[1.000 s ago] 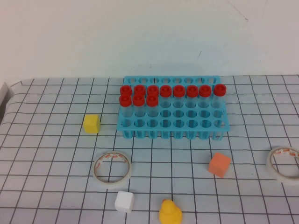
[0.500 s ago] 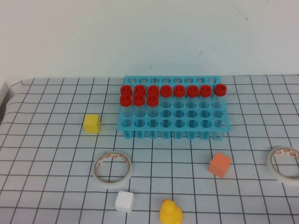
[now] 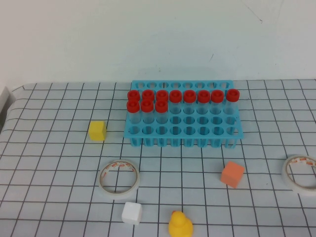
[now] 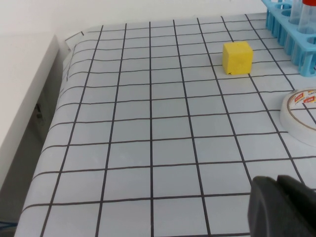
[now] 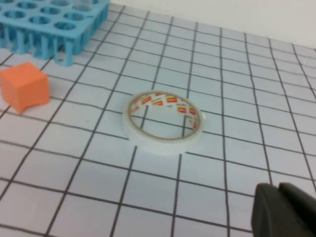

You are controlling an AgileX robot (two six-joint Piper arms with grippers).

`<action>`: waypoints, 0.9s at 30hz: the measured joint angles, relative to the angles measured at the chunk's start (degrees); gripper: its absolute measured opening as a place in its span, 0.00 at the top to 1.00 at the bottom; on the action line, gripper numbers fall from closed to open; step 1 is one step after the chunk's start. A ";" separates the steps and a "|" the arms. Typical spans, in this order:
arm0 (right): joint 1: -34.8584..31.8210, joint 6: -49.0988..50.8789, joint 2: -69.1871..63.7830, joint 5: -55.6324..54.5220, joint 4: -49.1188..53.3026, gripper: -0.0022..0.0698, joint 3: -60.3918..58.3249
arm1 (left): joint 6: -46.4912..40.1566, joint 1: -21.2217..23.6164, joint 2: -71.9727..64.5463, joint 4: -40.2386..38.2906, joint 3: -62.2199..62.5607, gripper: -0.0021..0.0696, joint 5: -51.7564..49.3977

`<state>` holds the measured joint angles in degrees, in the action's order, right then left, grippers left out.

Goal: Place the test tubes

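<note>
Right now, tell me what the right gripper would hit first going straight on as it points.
Probably the bare grid table: the shut right gripper points just past the tape roll, which lies off to one side; depth is unclear. The left gripper, also shut, hangs over the table's left side.

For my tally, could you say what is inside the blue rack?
Eleven red-capped test tubes: eight in one row, three in front; their bottoms are hidden by the rack. Left gripper and right gripper hover shut, low over the table.
</note>
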<state>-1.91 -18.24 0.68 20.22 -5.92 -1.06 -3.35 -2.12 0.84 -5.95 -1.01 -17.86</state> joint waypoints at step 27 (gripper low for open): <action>0.97 20.38 0.00 -0.33 12.68 0.97 0.00 | 0.04 0.00 0.00 0.00 0.00 0.97 0.00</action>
<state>-0.94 2.13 0.68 19.88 6.76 -1.06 -3.30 -2.12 0.84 -5.95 -1.01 -17.86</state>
